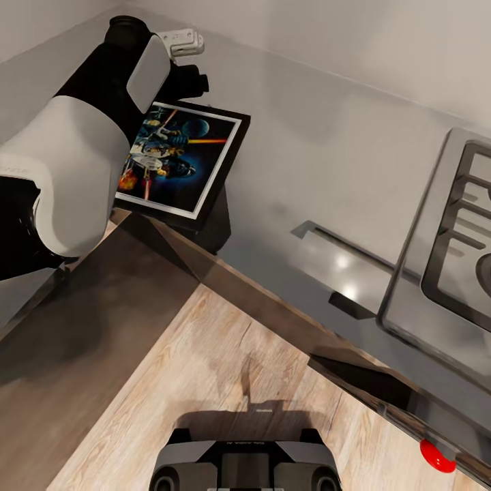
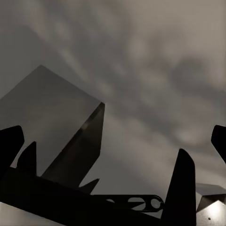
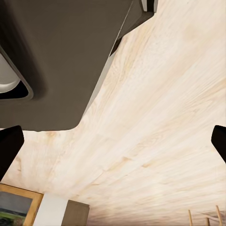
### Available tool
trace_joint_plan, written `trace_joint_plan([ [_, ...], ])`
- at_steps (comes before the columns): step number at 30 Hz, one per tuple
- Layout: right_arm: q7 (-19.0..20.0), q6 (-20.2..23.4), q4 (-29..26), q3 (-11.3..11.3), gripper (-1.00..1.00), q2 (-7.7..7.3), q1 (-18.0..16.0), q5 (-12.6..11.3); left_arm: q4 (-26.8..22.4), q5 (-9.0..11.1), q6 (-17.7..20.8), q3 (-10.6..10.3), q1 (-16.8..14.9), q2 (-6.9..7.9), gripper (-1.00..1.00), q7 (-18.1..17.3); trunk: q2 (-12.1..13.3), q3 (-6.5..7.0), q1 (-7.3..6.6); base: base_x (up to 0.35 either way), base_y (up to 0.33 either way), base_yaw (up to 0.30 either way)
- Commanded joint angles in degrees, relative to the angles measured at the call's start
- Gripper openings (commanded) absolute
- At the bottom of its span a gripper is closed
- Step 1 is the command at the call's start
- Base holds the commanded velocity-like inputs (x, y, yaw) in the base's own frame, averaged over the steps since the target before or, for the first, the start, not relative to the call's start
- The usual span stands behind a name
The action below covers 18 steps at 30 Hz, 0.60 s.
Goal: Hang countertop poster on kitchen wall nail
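The poster (image 1: 179, 160), black-framed with a white border and space artwork, sits at the corner of the light grey kitchen countertop (image 1: 327, 157). It looks tilted, with a dark shadow under its near right edge. My left arm reaches over it, and my left gripper (image 1: 191, 82) is at the poster's far edge. In the left wrist view the left gripper (image 2: 113, 141) is open, its fingertips (image 2: 10, 141) wide apart, with a grey slab with a dark edge (image 2: 82, 141) ahead of it. My right gripper (image 3: 113, 141) is open over the wood floor, holding nothing.
A steel gas hob (image 1: 409, 286) with black grates lies on the counter at the right, a red knob (image 1: 436, 455) below it. The white part near the wall corner is my left wrist's camera mount. Dark cabinet fronts (image 1: 88, 320) border the wood floor (image 1: 204, 368). My base (image 1: 245, 464) is below.
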Motion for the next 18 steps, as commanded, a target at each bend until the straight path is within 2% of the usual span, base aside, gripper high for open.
trace_joint_plan([
  [1,0.4,-0.2,0.3,-0.3,1.0,-0.02,-0.1,-0.5,0.0,0.7,0.2,-0.1,0.0,0.01,1.0,0.5,0.0,-0.03,0.01,0.0,0.0,0.0],
  [18,0.4,-0.2,0.3,-0.3,1.0,-0.01,-0.1,-0.5,0.3,0.7,0.2,0.0,0.0,0.03,1.0,0.5,0.0,-0.4,0.01,0.0,0.0,0.0],
])
